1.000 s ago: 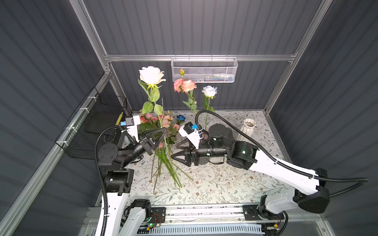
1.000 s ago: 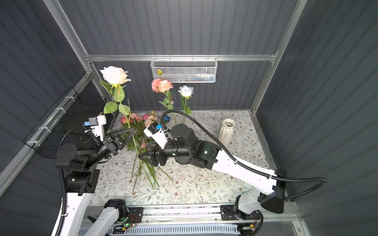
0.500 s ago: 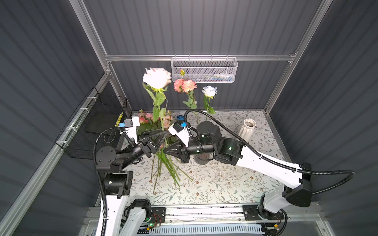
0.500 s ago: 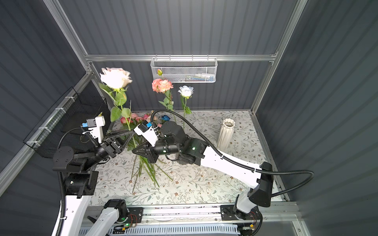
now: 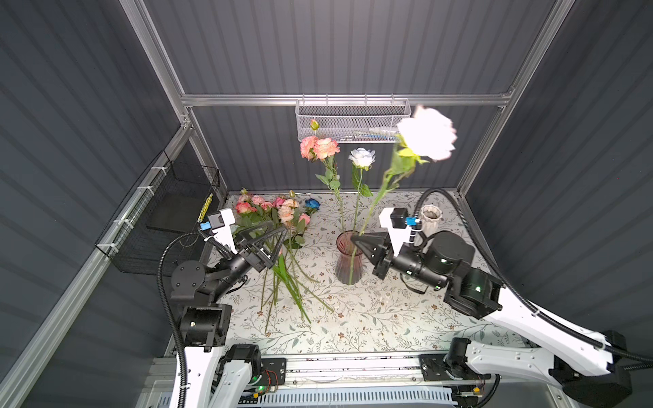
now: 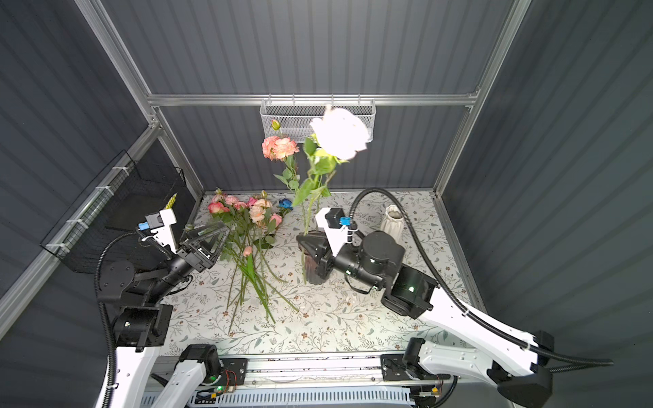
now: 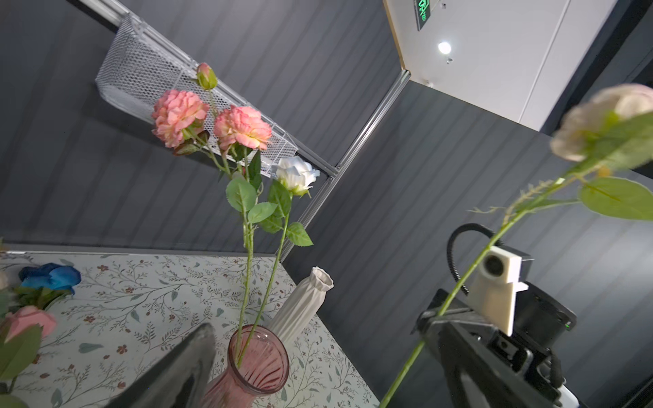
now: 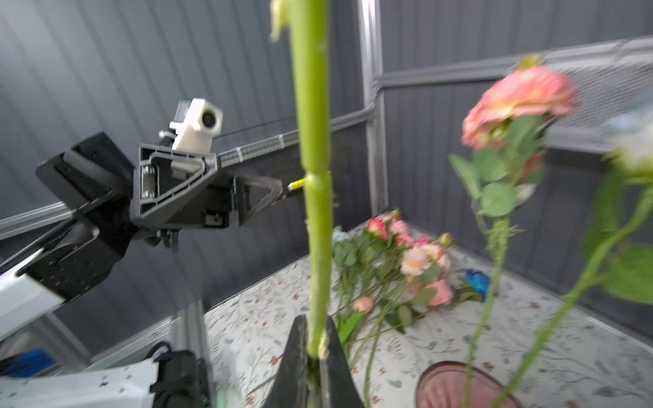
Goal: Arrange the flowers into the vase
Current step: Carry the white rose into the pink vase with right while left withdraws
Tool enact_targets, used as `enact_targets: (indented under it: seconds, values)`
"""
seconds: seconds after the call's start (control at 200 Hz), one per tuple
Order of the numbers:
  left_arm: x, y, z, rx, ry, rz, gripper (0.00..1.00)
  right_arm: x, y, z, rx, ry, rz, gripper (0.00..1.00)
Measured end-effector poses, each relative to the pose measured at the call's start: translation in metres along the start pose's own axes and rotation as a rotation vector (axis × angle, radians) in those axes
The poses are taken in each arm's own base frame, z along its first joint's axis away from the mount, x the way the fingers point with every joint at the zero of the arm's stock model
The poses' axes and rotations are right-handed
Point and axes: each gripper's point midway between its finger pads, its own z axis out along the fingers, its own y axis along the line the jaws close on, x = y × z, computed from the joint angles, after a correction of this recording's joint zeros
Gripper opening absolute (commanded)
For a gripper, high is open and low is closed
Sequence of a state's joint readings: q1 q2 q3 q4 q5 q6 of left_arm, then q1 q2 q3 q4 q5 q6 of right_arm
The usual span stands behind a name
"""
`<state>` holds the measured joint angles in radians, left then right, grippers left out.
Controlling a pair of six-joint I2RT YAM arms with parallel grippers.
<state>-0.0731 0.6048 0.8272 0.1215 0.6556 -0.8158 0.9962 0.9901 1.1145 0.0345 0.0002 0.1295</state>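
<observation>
One cream rose [image 5: 425, 136] clamped low on stem in right fingers [image 5: 365, 243]; long axis tilted, bloom up and right, cut end just beside pink vase [image 5: 348, 263], not yet in mouth. Two other stems [image 7: 247, 265] already inside. Left fingers [image 6: 205, 231] wide apart, empty, over flowers [image 5: 282, 212] lying left on tabletop [image 5: 371, 318]. Right arm nearer vase.
</observation>
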Motion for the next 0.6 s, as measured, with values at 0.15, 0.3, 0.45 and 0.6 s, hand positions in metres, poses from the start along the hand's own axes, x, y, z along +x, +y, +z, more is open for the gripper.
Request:
enact_targets:
  seconds: [0.15,0.3,0.45,0.6]
  values:
    - [0.019,0.032,0.004,-0.068,0.023,-0.061,1.0,-0.024,-0.042,-0.002,0.15,-0.104,-0.073,0.0]
    - [0.032,0.052,0.004,-0.114,0.034,-0.104,1.0,-0.013,-0.073,0.022,0.222,-0.098,-0.101,0.0]
    - [0.042,0.063,0.002,-0.139,0.042,-0.134,1.0,0.017,-0.101,0.048,0.259,-0.047,-0.082,0.0]
    - [0.051,0.073,0.002,-0.158,0.054,-0.16,1.0,0.06,-0.12,0.062,0.28,0.032,-0.028,0.06]
